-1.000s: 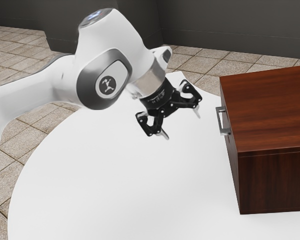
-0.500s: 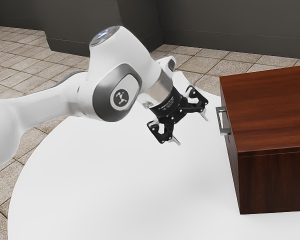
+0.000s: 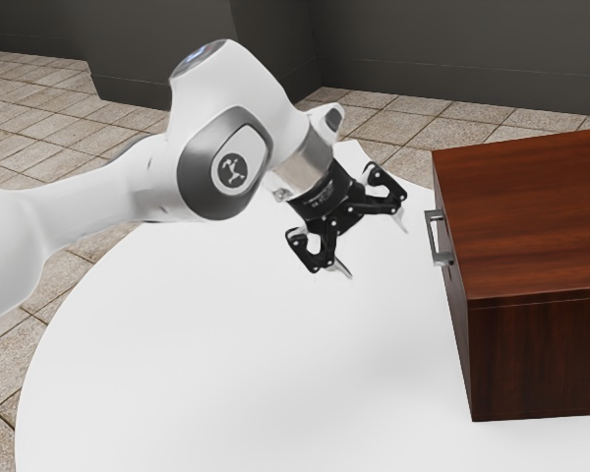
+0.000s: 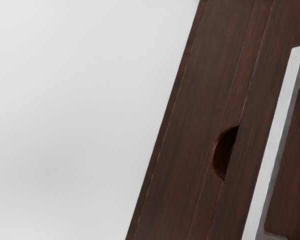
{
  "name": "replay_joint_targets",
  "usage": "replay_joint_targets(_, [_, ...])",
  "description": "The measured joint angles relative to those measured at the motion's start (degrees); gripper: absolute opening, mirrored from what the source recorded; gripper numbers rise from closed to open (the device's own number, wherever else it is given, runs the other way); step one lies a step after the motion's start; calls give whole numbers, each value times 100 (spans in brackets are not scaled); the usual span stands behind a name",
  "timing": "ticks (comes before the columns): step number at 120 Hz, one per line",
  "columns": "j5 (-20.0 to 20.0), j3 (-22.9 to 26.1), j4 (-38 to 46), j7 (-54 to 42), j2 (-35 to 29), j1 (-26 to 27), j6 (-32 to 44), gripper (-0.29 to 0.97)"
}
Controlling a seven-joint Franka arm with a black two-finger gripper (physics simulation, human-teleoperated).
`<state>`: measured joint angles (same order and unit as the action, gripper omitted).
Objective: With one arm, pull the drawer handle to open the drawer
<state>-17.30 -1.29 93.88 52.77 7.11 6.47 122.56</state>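
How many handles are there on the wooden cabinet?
1. The metal handle is on the cabinet face turned toward the open gripper, apart from it. Faces turned away from the camera may hide more.

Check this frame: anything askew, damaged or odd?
Nothing stands out. The drawer box sits flat on the table, its handle straight and intact; the end effector hangs open, apart from the handle.

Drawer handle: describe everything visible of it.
The drawer handle is a slim, squared bar of brushed silver metal, bent into a bracket whose short legs hold it off the front of the dark wooden cabinet. It stands upright on the face toward the arm. Nothing touches it: the open gripper hangs apart from it, toward the exterior view's left.
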Motion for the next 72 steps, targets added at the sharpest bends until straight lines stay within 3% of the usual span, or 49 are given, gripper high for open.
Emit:
replay_joint_targets(8, [4,145,-212,-140,187,-296,-81,68])
replay_joint_targets(19, [56,1271,-516,-327,517,-1354,-176,68])
replay_joint_targets(26, [88,1625,-581,-433,597,-1655,-218,68])
replay_joint_targets(72, [145,1962,-614,-921,624,-1788,-330,68])
